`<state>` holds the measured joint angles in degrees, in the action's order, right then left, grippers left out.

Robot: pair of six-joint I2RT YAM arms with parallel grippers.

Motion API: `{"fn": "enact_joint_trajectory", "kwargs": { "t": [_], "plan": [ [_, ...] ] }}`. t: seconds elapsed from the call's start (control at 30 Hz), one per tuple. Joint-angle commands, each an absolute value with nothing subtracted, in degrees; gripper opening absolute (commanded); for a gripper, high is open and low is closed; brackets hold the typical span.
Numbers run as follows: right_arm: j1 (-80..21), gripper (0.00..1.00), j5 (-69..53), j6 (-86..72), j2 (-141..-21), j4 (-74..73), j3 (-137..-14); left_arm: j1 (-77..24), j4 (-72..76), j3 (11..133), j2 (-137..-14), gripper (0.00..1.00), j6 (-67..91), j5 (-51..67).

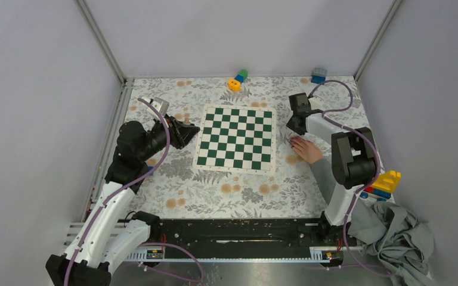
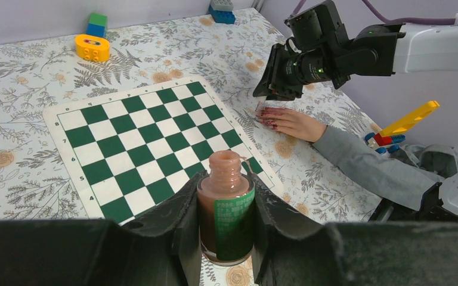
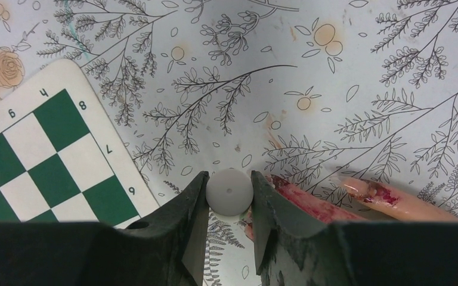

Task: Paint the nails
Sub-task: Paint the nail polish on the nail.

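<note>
My left gripper [image 2: 226,179] is shut on an uncapped bottle of brownish-pink nail polish [image 2: 225,208] with a green label, held upright left of the chessboard [image 1: 235,138]. A light-skinned hand [image 1: 305,149] in a grey sleeve lies flat just right of the board. Its nails [image 2: 268,122] are reddish, and red polish is smeared along the fingertips [image 3: 370,192]. My right gripper [image 3: 229,187] hovers over those fingertips, shut on a round white cap [image 3: 230,191] seen end-on. Whatever hangs under the cap is hidden.
Yellow, blue and green toy blocks [image 1: 237,79] and a blue block [image 1: 318,75] sit at the back edge. More blocks [image 1: 383,182] and a crumpled grey cloth [image 1: 396,235] lie at the near right. Grey walls enclose the flowered table.
</note>
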<state>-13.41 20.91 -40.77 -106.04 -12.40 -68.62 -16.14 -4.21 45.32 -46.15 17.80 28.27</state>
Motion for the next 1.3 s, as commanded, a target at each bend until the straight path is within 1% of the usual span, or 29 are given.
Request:
{"fn": "enact_joint_trajectory", "kwargs": {
  "t": [0.0, 0.83, 1.27],
  "plan": [
    [-14.06, 0.0, 20.78, -41.3, -106.94, -13.53, -70.75, -16.29, -2.55, 45.65, -45.42, 0.0, 16.86, 27.54],
    [-14.23, 0.0, 21.54, -42.47, -108.5, -13.96, -71.95, -16.28, -2.86, 45.62, -45.0, 0.0, 16.61, 27.39],
    [-14.33, 0.0, 22.57, -42.67, -109.49, -16.85, -73.9, -16.33, -2.91, 45.67, -44.91, 0.0, 16.47, 27.25]
  ]
}}
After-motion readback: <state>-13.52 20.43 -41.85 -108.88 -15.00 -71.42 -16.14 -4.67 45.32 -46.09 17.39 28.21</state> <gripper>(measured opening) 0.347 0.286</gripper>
